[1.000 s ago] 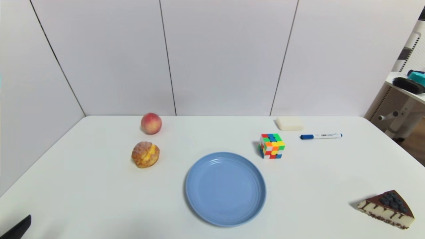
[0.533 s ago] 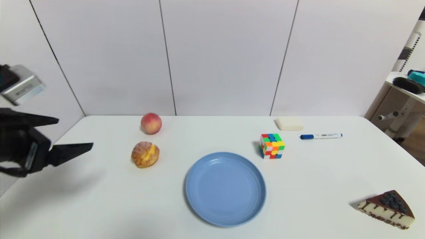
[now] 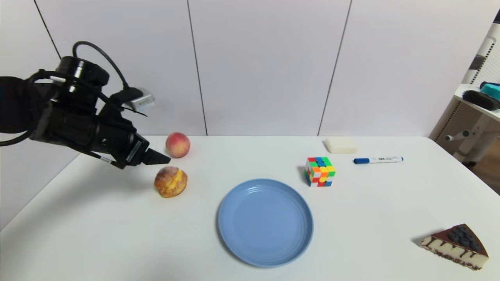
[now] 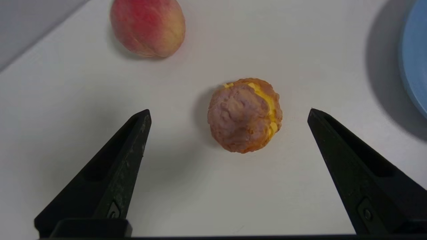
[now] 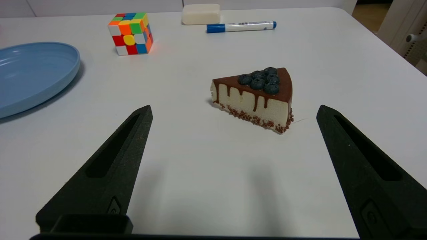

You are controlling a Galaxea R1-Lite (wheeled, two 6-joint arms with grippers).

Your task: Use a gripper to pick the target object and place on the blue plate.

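Note:
The golden-brown cream puff [image 3: 171, 182] with yellow custard sits on the white table, left of the blue plate [image 3: 265, 221]. My left gripper [image 3: 164, 159] hovers above and to the left of the puff. In the left wrist view the puff [image 4: 245, 115] lies between and just beyond the two black fingertips of that gripper [image 4: 229, 113], which is open and empty and touches nothing. The plate's edge [image 4: 415, 56] shows at one side. My right gripper [image 5: 233, 111] is out of the head view, open and empty, low over the table near the cake slice.
A pink-red peach [image 3: 177, 145] stands behind the puff. A colourful puzzle cube [image 3: 320, 171], a white soap-like block [image 3: 340, 145] and a blue marker [image 3: 377, 160] lie at the back right. The chocolate cake slice [image 3: 456, 246] sits at the front right.
My left arm has swept from the table's front left corner in towards the middle, so its open gripper now hangs over the cream puff. Nothing on the table has moved.

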